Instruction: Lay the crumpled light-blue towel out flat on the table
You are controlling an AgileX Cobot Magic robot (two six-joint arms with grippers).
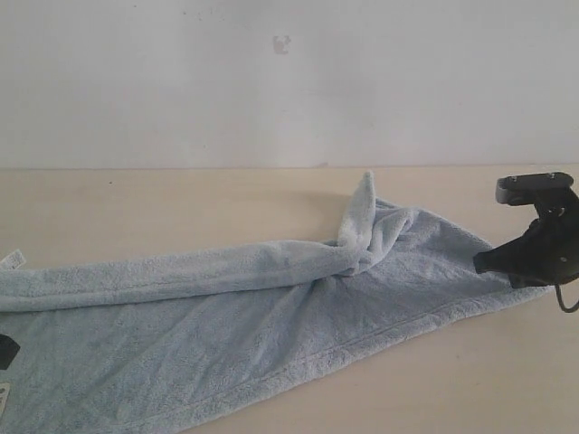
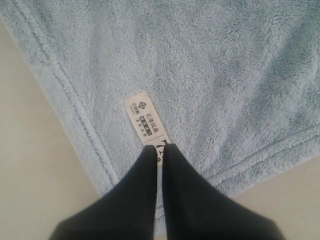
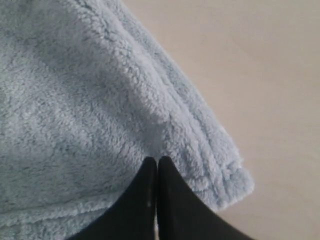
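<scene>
the towel lies stretched long across the counter, not yet flat: the exterior view shows its far edge rolled over into a thick ridge that runs along the cloth and ends in a twisted peak standing up towards the wall. only that view takes in the whole cloth and this bunching. it also shows the right pincer at the towel's right end, its dark tip touching the cloth there, while of the left arm only a small dark scrap shows at the towel's left end, too little to read. the wrist views supply what that view lacks. in the left wrist view the left pincer has its two black fingers pressed together with barely a slit between them, hovering above the end of a white printed label right at a corner of the towel, where two stitched hems meet; bare counter shows on either side of that corner. in the right wrist view the right pincer is likewise closed tight, fingers touching, empty over the fluffy pile just inside the hem, near another corner that rests on the counter beside it.
</scene>
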